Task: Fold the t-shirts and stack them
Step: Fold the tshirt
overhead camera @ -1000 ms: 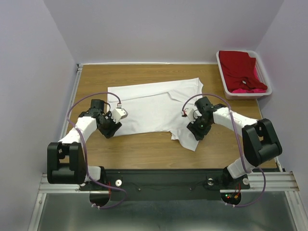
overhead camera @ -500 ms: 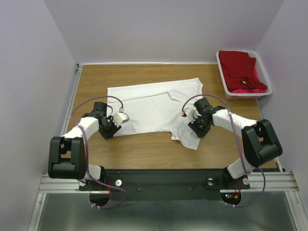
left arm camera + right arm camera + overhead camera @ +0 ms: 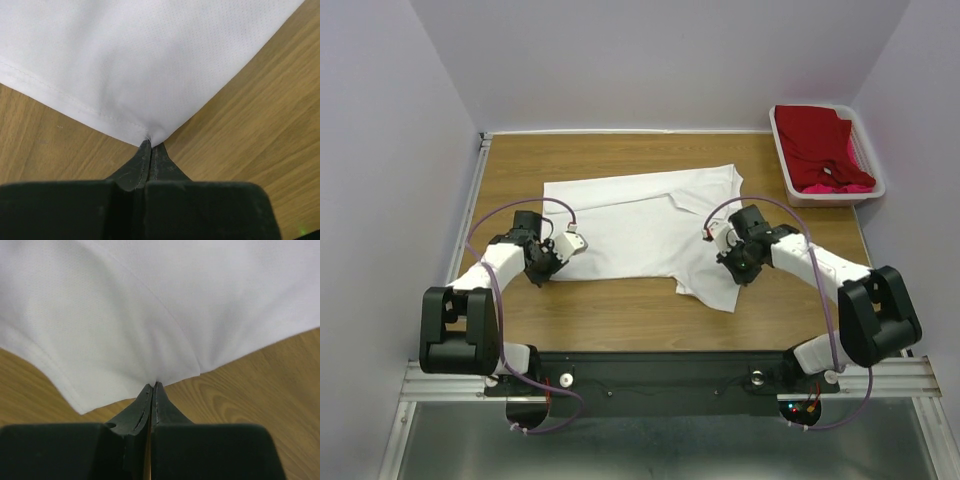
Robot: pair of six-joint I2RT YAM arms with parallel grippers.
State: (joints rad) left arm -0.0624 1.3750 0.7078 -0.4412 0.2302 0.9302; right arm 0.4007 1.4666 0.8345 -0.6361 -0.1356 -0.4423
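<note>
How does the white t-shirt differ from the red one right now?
The white t-shirt lies spread flat on the table; the red t-shirt sits bunched in the basket. The left gripper and right gripper are shut on the white t-shirt's near edge; no gripper touches the red t-shirt. Neither is stacked yet.

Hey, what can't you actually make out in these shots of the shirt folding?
Top view: where the left gripper and right gripper pinch the white shirt; their own wrists cover the spot.
Top view: how many shirts the basket holds; the red shirt covers all but a sliver of pink shirt.
Wrist views: most of the white shirt, cut off by frame edges; layers in each pinch, hidden inside the shut jaws.
</note>
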